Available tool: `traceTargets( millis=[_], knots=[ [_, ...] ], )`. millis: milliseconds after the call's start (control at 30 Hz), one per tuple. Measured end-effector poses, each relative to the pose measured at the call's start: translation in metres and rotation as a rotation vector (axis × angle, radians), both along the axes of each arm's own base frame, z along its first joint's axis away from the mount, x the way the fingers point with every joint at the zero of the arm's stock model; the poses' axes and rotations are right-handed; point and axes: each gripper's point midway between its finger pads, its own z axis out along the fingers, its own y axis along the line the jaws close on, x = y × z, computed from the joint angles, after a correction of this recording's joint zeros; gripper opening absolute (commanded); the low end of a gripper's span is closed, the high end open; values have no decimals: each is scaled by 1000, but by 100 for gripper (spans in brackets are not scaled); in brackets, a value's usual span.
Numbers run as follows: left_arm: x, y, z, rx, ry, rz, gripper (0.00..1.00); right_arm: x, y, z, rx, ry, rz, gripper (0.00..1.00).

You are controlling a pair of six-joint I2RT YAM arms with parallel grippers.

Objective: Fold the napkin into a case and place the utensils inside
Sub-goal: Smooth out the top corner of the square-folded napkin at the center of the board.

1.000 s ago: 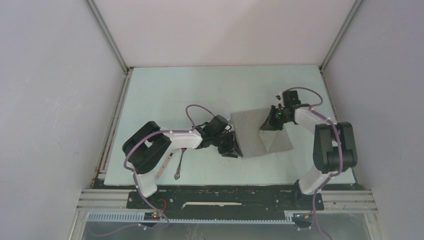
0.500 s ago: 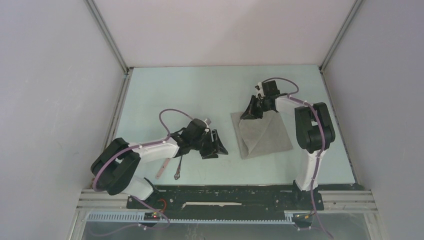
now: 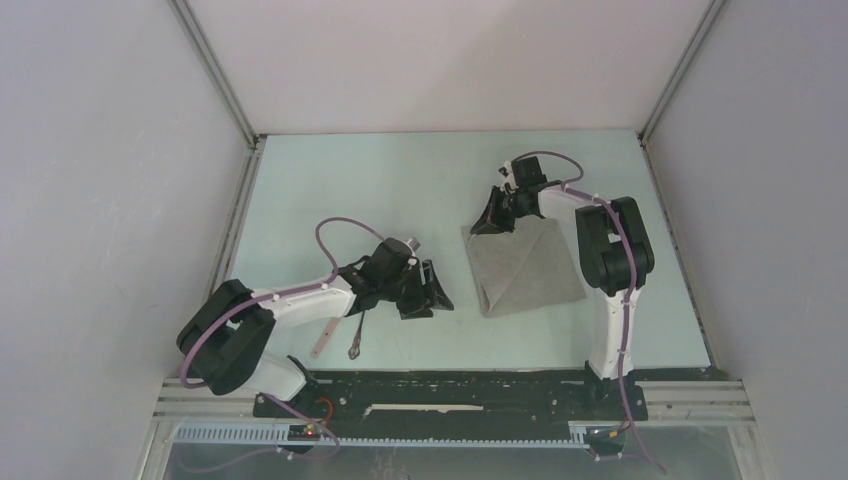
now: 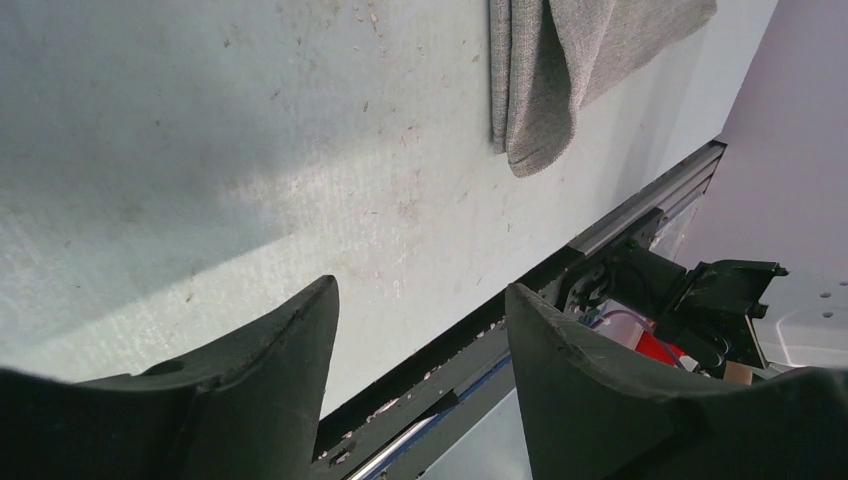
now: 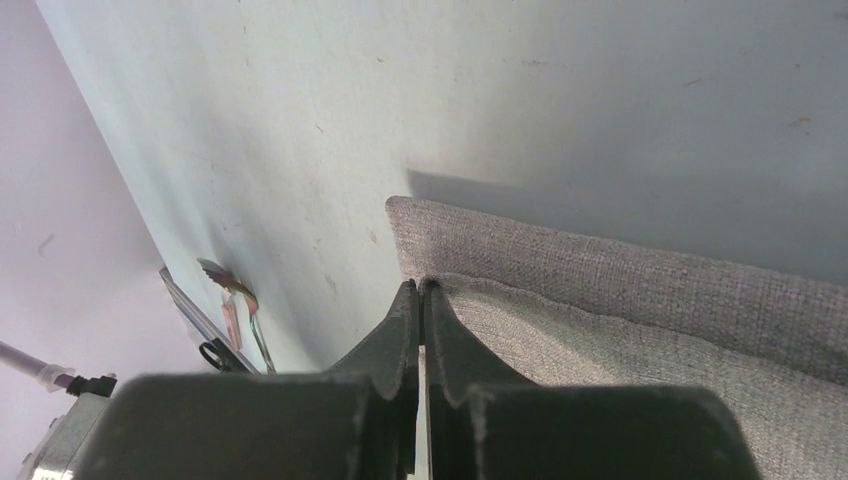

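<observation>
Ok. Top view: right end effector (image 3: 497, 214) is clenched on the far-left corner of the napkin (image 3: 530, 270). Napkin lies right of centre on the counter (image 3: 330, 190), near-square and skewed, crease running far-right to near-left. Left end effector (image 3: 428, 290) released, empty. Left wrist: napkin's near corner ahead. Right wrist: tips seem to pinch the top layer only. Suggest laying the corner flush on the lower edge before letting go.

The left arm (image 3: 300, 296) and right arm (image 3: 603, 335) have white shells and bulky black joints. Purple cables (image 3: 546, 153) loop along both; the fingers (image 4: 270, 390) are black.
</observation>
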Motion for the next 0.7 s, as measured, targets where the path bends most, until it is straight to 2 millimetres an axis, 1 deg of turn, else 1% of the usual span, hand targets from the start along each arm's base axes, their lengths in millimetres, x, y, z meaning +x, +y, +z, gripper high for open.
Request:
traceTargets(
  millis=[267, 367, 467, 600, 633, 700],
  knots=[
    [0, 0, 0, 1, 0, -1, 68, 6, 2, 0, -4, -1, -1, 7],
    [0, 0, 0, 2, 0, -1, 68, 9, 2, 2, -4, -6, -2, 12],
    [0, 0, 0, 2, 0, -2, 69, 11, 3, 3, -3, -10, -2, 25],
    [0, 0, 0, 2, -5, -8, 71, 12, 4, 5, 1, -4, 7, 47],
    [0, 0, 1, 2, -8, -12, 71, 11, 5, 7, 6, 0, 12, 50],
    [3, -4, 7, -5, -17, -21, 70, 10, 7, 13, 19, 1, 30, 54]
  ],
)
